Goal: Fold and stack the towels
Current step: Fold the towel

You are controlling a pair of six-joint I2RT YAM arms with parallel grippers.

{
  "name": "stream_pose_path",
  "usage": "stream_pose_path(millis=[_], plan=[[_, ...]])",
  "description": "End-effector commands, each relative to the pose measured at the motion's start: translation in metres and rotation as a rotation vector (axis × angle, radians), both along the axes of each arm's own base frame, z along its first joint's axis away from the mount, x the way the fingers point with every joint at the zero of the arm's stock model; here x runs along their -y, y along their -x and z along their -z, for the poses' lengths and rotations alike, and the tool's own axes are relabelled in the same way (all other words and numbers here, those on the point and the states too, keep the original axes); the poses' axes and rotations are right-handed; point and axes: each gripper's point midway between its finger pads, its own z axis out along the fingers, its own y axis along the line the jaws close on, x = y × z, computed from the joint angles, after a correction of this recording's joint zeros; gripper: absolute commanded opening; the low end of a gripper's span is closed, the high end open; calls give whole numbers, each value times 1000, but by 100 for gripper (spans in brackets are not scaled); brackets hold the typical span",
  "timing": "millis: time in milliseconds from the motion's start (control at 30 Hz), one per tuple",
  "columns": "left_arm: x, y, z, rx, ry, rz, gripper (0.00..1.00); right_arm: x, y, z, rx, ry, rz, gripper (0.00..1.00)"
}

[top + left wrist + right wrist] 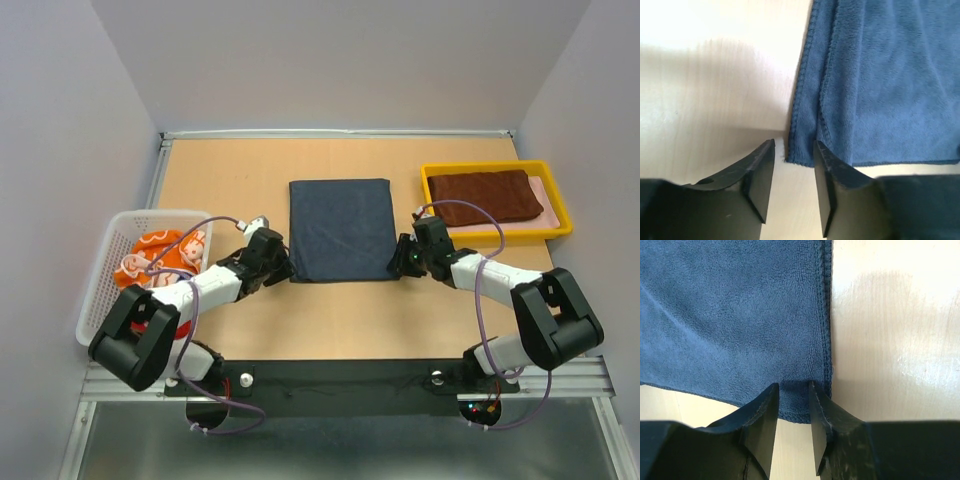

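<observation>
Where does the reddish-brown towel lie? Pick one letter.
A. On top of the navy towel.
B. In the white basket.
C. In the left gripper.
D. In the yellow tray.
D: the reddish-brown towel lies folded inside the yellow tray, at the far right of the top view.

the navy towel (735,315) lies flat on the pale surface (895,330) and fills the upper left of the view. its stitched hem runs straight down the right side and meets the near edge at a corner. the right tool (792,389) sits at this corner, just inside the hem. its two dark fingers (760,425) rise from the bottom of the view, tips over the near edge of the cloth. the jaws stand parted by a narrow gap, and flat, unbunched cloth shows in it. glare marks the surface right of the hem.
</observation>
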Motion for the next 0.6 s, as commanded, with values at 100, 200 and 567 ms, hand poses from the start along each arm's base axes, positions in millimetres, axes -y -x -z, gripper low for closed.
stream_pose_path(millis=[100,200,567], plan=[[1,-4,-53,122,23,-25,57,4,12,2,-27,6,-18,37],[10,-7,-64,138,-9,-8,56,4,13,3,-30,6,-24,37],[12,-10,-27,47,-208,33,46,5,14,0,-19,5,-20,37]])
